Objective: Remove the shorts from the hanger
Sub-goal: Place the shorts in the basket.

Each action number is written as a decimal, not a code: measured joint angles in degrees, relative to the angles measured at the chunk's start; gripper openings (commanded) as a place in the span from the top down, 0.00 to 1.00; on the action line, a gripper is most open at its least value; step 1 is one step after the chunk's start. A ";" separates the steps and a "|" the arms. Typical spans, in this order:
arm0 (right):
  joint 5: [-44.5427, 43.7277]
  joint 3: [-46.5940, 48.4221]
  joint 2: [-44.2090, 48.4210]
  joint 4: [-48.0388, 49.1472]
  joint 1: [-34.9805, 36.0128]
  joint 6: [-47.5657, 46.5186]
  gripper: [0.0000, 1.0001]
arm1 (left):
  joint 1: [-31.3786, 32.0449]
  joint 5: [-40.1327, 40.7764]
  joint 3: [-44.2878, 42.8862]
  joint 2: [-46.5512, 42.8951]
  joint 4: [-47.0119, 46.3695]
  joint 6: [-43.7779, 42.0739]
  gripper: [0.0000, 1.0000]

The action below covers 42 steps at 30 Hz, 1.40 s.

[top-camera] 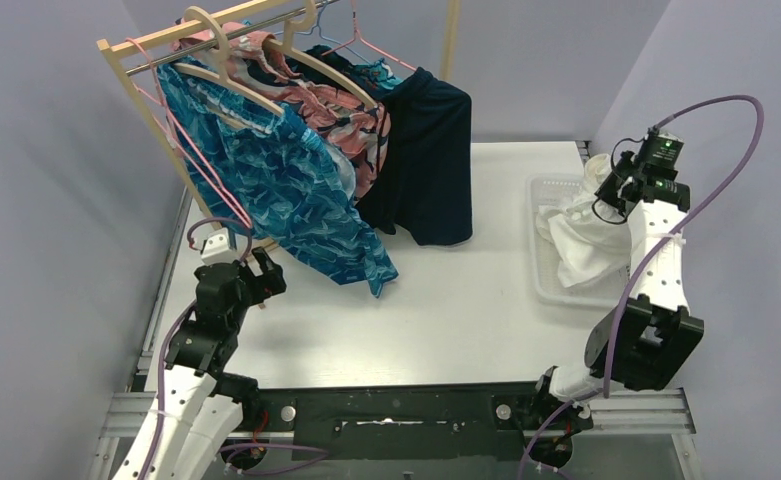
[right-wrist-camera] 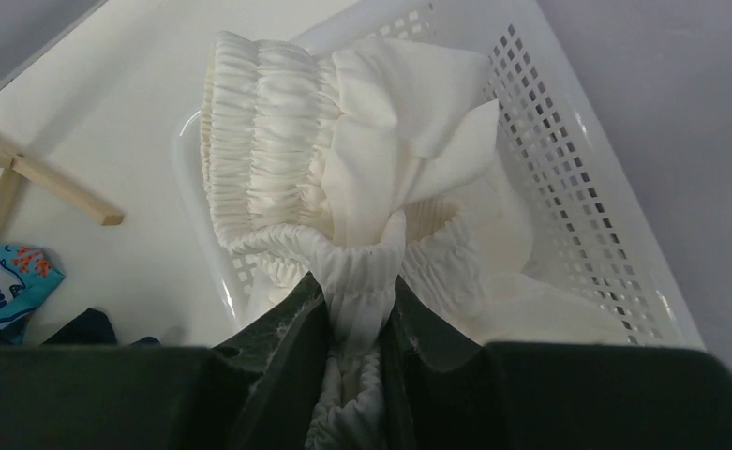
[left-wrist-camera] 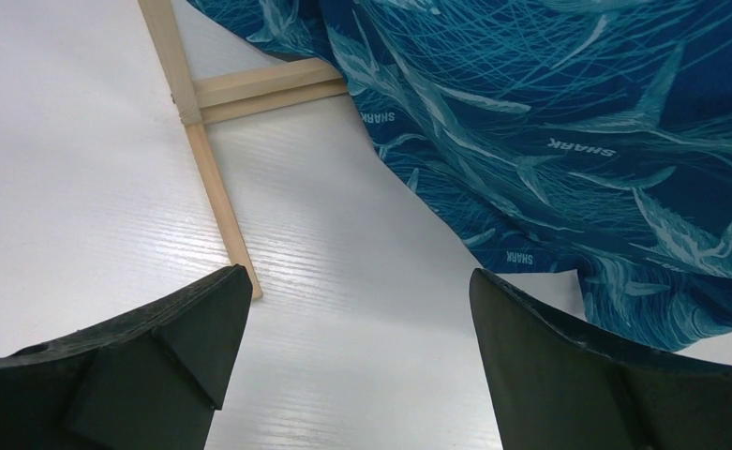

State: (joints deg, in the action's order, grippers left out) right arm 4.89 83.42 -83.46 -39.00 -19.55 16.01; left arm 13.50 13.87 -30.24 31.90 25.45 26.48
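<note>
Right gripper (right-wrist-camera: 357, 375) clamps one white pair (right-wrist-camera: 343, 159) over the basket (right-wrist-camera: 568, 187), table's (top-camera: 466, 290) right edge. Left gripper (left-wrist-camera: 357, 309) gapes wide, empty, near the left edge. Hanging: shark-print pair (top-camera: 286, 190), floral pair (top-camera: 356, 130), navy pair (top-camera: 431, 160), whale-print pair.

You're looking at white shorts (right-wrist-camera: 343, 159), plain all over, and a basket (right-wrist-camera: 568, 187) just as white. The blue shorts (left-wrist-camera: 577, 122) show pale teal sharks and streaky lines on deep blue. The floral shorts (top-camera: 351, 125): pink and navy. The navy shorts (top-camera: 431, 160): plain, dark. Rack (left-wrist-camera: 259, 86) pale wood, table (top-camera: 466, 300) white.
</note>
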 measured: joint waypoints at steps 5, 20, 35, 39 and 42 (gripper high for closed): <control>4.26 1.14 -6.29 0.83 -1.84 2.47 0.98 | -0.15 1.14 0.87 -0.02 0.00 0.39 0.12; 4.20 3.06 -31.78 7.98 5.03 1.53 0.72 | -0.48 2.51 1.51 -0.55 0.00 1.57 0.12; -1.36 4.31 -17.40 3.08 5.33 -0.83 0.53 | -0.48 2.62 1.64 -1.14 0.00 1.60 0.12; -0.11 3.26 -14.10 4.68 5.09 -0.61 0.77 | -0.48 2.62 1.64 -1.14 0.00 1.60 0.12; 3.15 1.33 -16.00 5.95 4.96 -0.44 0.88 | -0.48 2.62 1.66 -1.14 0.00 1.62 0.12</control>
State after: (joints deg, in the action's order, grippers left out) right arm 8.03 84.75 -99.46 -33.06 -14.59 15.57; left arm 13.02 16.49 -28.58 30.76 25.45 28.10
